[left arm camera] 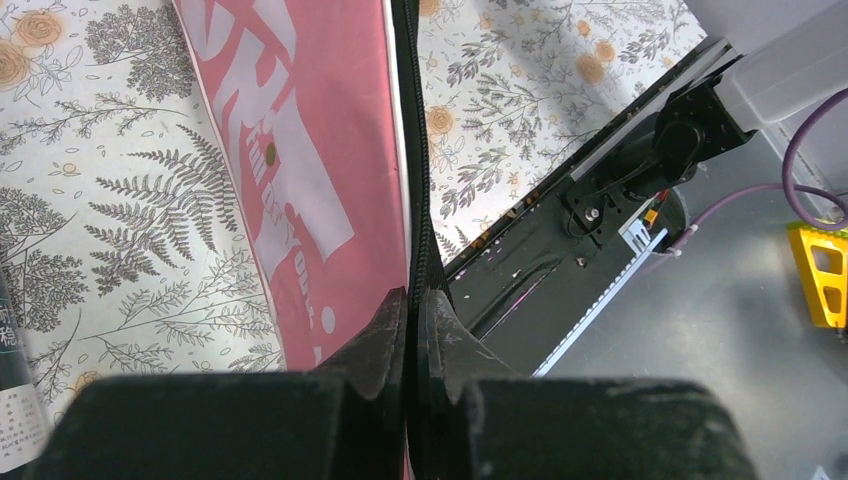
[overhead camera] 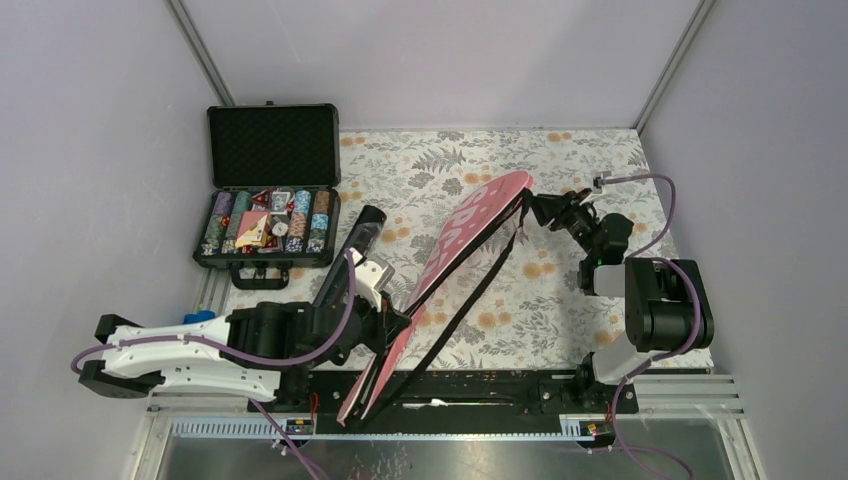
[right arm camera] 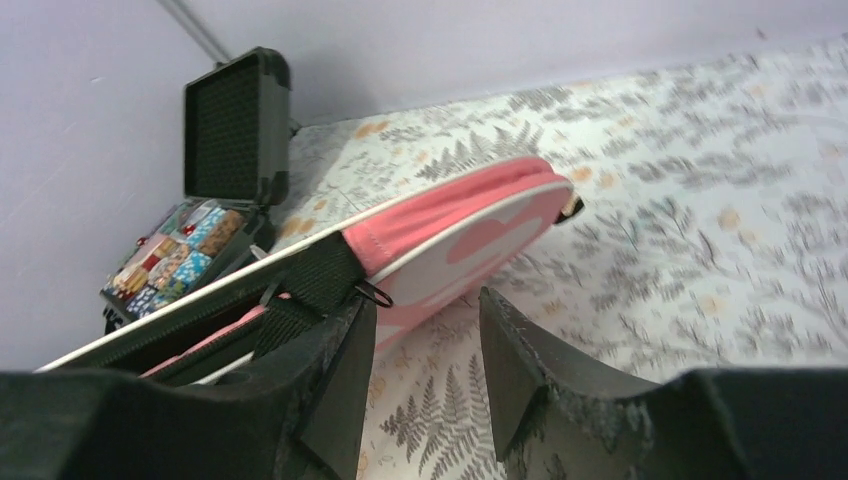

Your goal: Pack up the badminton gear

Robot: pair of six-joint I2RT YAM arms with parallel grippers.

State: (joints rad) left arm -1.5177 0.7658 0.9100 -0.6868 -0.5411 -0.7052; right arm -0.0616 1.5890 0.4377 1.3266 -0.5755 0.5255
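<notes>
Black poker-chip case [overhead camera: 272,145] open, lid upright, far-left on floral cloth [overhead camera: 560,290]; blue block [overhead camera: 198,317] nearer.

Black tube [left arm camera: 12,390] cut off at L wrist view edge; bag [overhead camera: 475,220] inside hidden; chips [overhead camera: 270,225] too small.

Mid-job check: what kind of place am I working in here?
Probably a lab test cell, not a home: plain walls on metal posts close in a flowered tablecloth, and the left arm and right arm are bolted to a rail at the near edge.
</notes>
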